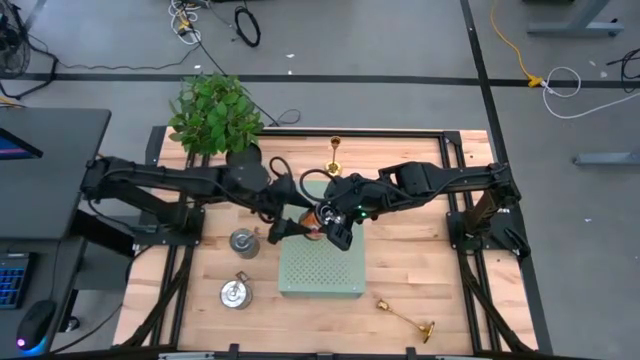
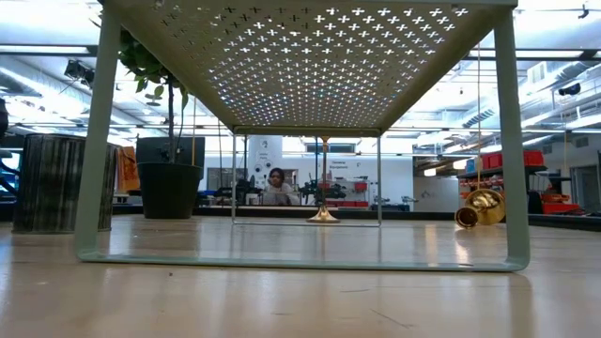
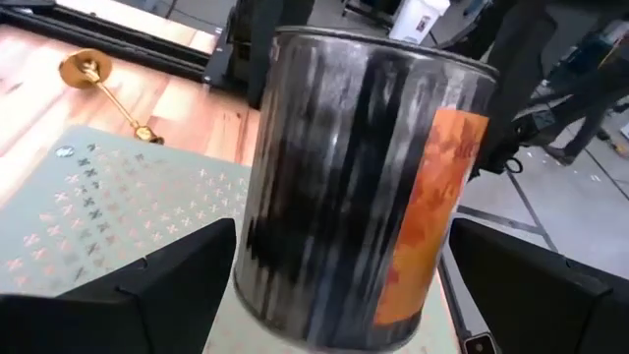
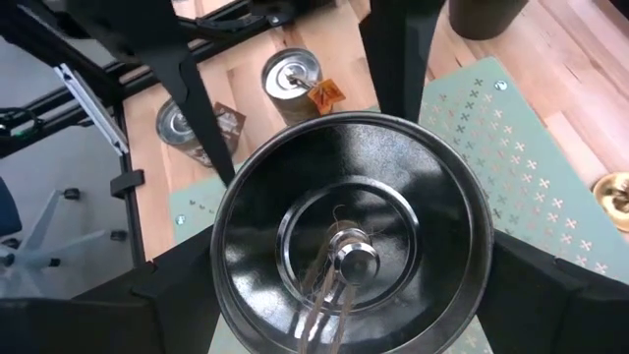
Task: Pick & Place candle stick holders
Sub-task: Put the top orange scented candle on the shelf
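tin can (image 3: 364,187) between left pincer (image 3: 344,295), seemingly unclamped

Orange can label (image 3: 432,211) seemingly unreadable; no legible text.

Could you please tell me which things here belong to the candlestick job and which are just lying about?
Job: upright candlestick; fallen candlestick.
Lying about: tin over rack; left tin; front tin; green rack; plant.

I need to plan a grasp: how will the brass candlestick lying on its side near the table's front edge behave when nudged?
The candlestick lies on its side, so its round base would probably roll it in an arc. Its thin stem and shiny metal look slippery to pinch.
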`<state>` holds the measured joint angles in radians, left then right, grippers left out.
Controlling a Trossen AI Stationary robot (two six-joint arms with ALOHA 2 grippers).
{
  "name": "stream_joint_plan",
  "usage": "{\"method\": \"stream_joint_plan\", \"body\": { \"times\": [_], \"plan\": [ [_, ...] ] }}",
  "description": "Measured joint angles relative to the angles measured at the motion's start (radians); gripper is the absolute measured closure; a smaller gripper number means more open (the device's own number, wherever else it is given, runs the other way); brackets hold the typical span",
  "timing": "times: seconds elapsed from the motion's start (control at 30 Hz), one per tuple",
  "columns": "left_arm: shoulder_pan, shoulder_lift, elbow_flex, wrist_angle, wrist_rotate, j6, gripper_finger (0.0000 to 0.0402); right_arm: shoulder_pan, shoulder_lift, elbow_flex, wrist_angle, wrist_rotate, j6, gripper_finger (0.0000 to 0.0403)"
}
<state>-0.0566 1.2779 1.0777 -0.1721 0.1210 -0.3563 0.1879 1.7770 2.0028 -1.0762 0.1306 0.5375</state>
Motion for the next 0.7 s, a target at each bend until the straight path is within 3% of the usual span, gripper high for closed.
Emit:
{"method": "stream_joint_plan", "body": {
  "times": [0.7],
  "plan": [
    [0.000, 0.136, 0.051, 0.107, 0.096, -0.026, 0.0019, 0.002, -0.002, -0.001, -0.021, -0.022, -0.015, 0.0064]
  ]
}}
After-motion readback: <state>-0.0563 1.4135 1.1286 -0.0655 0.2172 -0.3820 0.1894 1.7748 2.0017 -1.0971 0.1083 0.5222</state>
